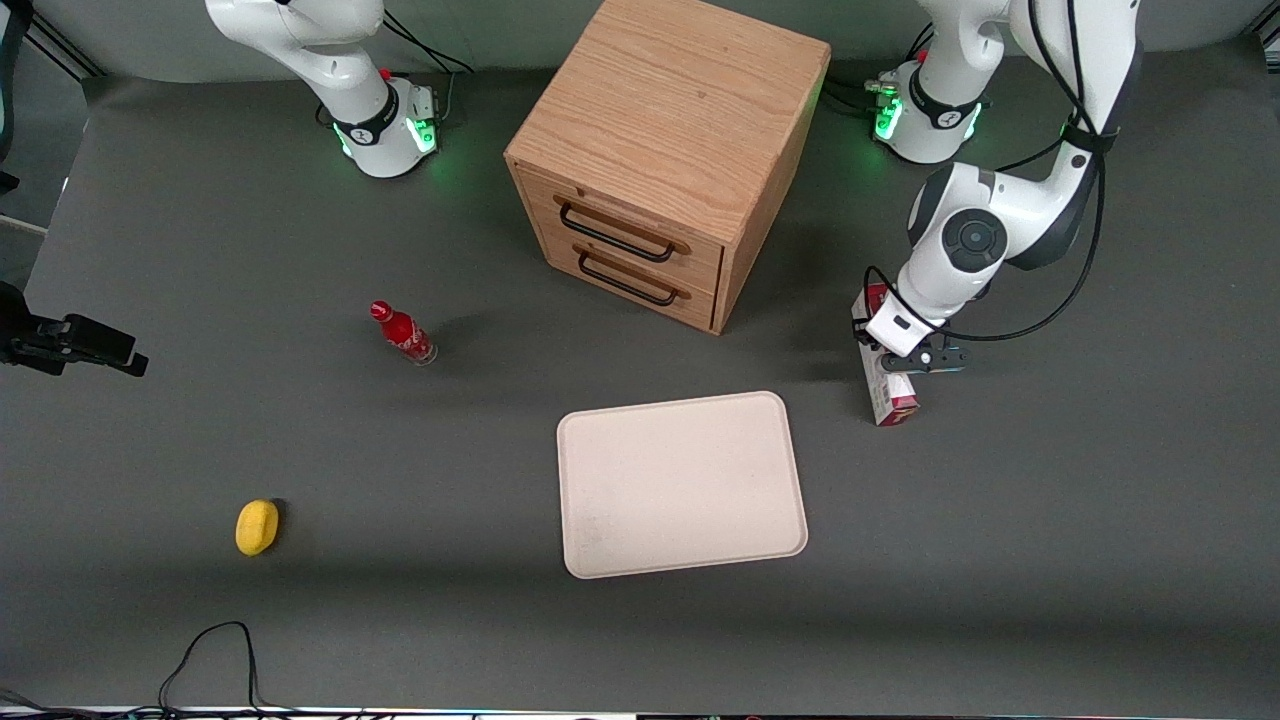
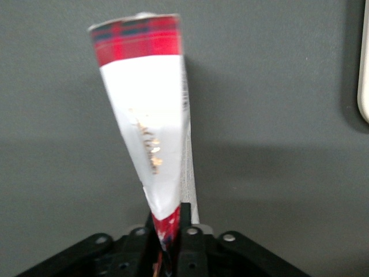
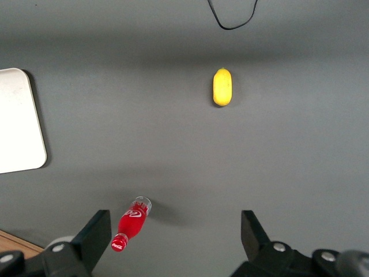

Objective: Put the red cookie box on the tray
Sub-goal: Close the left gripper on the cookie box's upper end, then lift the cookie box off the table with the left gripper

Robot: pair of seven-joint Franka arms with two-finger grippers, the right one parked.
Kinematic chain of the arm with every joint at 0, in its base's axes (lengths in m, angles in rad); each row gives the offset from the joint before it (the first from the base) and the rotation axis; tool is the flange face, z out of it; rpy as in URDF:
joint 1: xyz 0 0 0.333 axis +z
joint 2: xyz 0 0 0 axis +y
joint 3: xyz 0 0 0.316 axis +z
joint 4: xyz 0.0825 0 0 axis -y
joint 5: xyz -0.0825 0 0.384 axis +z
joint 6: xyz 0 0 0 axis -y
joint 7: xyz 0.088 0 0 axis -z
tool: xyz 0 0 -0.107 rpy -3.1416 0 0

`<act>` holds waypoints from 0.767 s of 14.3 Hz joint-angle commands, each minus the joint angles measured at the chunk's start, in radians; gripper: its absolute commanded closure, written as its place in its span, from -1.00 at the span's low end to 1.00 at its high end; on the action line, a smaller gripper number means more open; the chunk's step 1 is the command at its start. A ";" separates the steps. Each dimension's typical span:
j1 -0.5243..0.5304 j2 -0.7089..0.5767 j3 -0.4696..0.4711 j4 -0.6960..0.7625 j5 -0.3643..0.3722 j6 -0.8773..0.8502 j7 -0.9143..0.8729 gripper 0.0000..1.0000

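Front view: gripper [image 1: 905, 358] sits low over the red cookie box [image 1: 893, 398] at the working arm's end of the bench [image 1: 1050, 520], fingers clamped on the box's upper part. The box is held off the bench just beside the tray [image 1: 683, 484], not touching it; a strip of bare bench lies between them. The tray lies flat with its surface bare, nearer the front camera than the wooden drawer cabinet [image 1: 665, 155]. A small red bottle [image 1: 403, 333] and a yellow object [image 1: 257, 526] sit toward the parked arm's end, well apart from the tray. The left wrist view alone shows the grip up close: box [image 2: 147, 115] pinched between the dark fingers [image 2: 193, 245], white panel and red plaid end visible, a tray edge [image 2: 364, 75] nearby. The right wrist view shows the bottle [image 3: 131, 224], the yellow object [image 3: 222, 87] and a tray corner [image 3: 20, 124], but no box.
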 commanded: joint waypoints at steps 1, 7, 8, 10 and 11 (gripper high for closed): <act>-0.007 -0.069 0.022 0.098 0.018 -0.176 0.041 1.00; -0.004 -0.091 0.105 0.572 0.004 -0.665 0.224 1.00; -0.004 -0.079 0.105 0.652 0.001 -0.721 0.225 1.00; -0.009 -0.028 0.103 0.827 -0.016 -0.839 0.224 1.00; -0.015 0.008 0.103 0.919 -0.051 -0.898 0.218 1.00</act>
